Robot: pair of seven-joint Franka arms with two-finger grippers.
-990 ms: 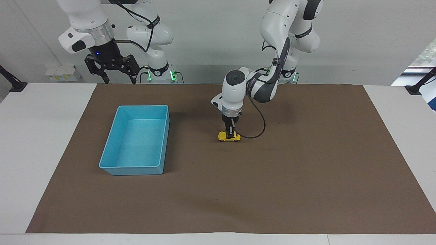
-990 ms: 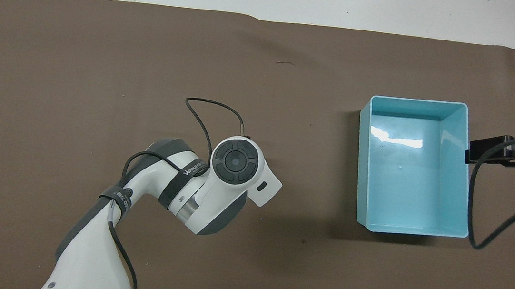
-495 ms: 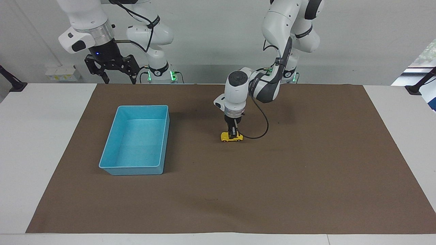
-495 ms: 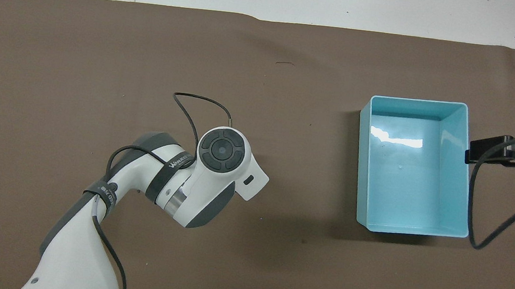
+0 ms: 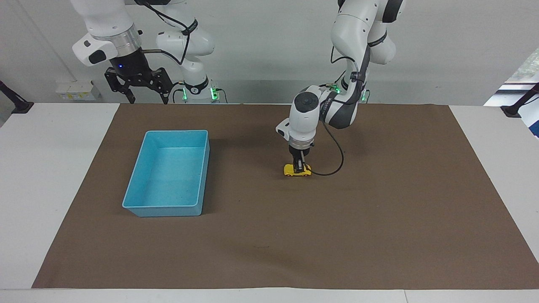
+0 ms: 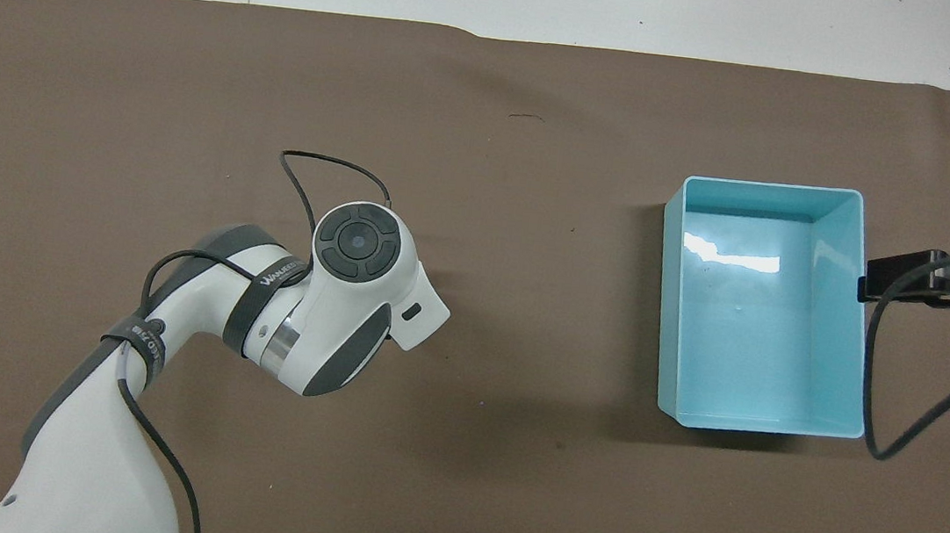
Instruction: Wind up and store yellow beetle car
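Here, the blue bin (image 5: 170,173) sits on the counter toward the right arm's end, its long axis running away from the robots. My left end effector (image 5: 300,167) is clamped on the yellow beetle car (image 5: 297,170), mid-counter, wheels down. My right end effector (image 5: 139,84) waits, spread open.

- I see the car (image 5: 297,170): tiny, bright yellow, rounded beetle body, small black wheels.
- Upright on its wheels on the brown mat (image 5: 379,210), side-on to the facing camera.
- Sits mid-table, well apart from the blue bin (image 5: 170,173), toward the left arm's end from it.
- Left gripper (image 5: 300,166) is down on its roof, fingers clamped across the body.
- Hidden under the arm in my overhead view.
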